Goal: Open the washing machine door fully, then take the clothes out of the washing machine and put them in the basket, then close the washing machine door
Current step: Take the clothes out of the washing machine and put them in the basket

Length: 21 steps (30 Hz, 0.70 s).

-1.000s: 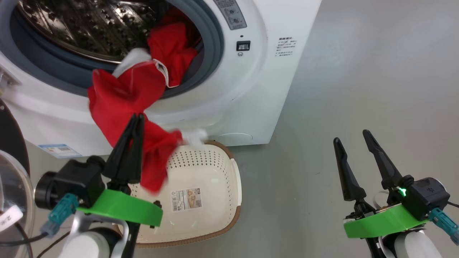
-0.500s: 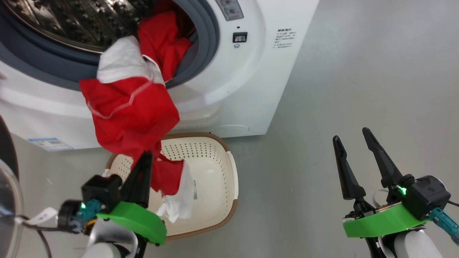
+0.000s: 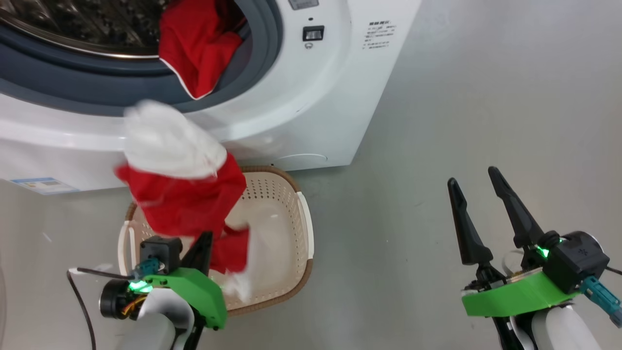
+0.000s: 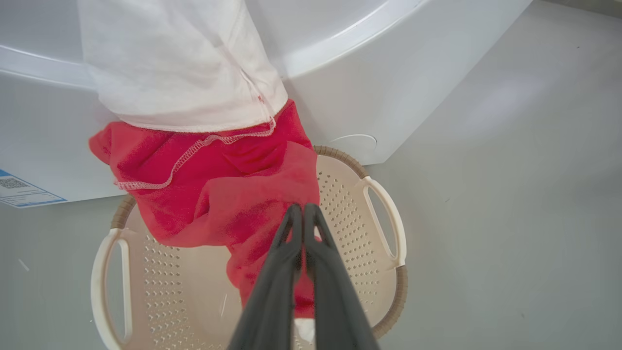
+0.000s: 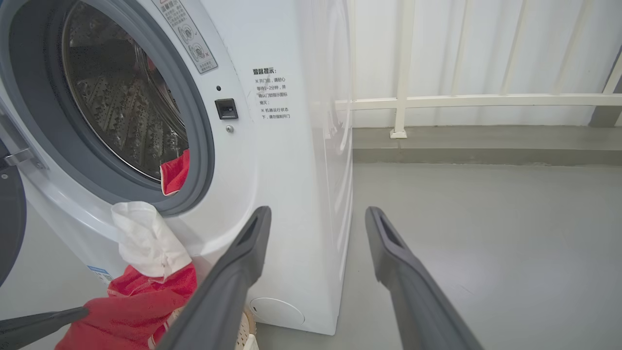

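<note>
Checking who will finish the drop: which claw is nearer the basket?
Left. The left claw hangs over the basket, shut on the clothes; the right claw stands open above the floor, well off to the basket's right.

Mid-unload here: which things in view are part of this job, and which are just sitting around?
Job: washing machine; red garment left in its drum; red and white clothes, clamped in the left gripper over the basket.

Lying about: right gripper, jaws open and empty; white railing; grey floor.
</note>
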Available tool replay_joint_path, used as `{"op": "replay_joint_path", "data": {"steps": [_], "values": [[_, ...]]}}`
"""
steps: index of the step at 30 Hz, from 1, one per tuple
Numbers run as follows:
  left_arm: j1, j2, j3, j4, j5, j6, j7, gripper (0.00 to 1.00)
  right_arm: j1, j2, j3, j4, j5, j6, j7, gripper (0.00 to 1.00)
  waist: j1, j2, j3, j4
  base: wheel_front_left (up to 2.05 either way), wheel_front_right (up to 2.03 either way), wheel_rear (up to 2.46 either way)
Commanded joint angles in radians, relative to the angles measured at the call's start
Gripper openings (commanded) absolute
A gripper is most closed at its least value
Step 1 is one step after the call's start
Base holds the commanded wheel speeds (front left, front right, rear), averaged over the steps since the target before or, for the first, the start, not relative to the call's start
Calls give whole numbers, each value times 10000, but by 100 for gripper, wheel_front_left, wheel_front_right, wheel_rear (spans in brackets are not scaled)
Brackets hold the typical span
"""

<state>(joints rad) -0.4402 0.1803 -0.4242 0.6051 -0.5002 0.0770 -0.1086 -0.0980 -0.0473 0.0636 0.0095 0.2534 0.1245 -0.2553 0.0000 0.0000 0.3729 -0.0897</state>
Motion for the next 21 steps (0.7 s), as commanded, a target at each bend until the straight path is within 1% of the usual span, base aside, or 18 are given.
{"op": "replay_joint_path", "data": {"steps": [1,6,10,15,21], "values": [[-335,169,244,256,-9,-104,-184,0,-268,-29,252,-275,-41,62,-65,100,0,0,127,-96,0,0,0],[-1064,-93,235,2094,-120,-451,-561,0,-371,-29,306,-305,-16,62,-65,100,0,0,408,-252,0,0,0],[-1709,-229,206,3415,-88,-626,-921,0,-475,-29,362,-331,18,62,-65,100,0,0,672,-365,0,0,0],[-2376,-442,202,4794,-131,-840,-1169,0,-632,-29,407,-361,13,62,-65,100,0,0,959,-498,0,0,0],[-2885,-546,229,5960,-211,-1024,-1336,0,-752,-29,446,-359,45,62,-65,100,0,0,1154,-664,0,0,0]]}}
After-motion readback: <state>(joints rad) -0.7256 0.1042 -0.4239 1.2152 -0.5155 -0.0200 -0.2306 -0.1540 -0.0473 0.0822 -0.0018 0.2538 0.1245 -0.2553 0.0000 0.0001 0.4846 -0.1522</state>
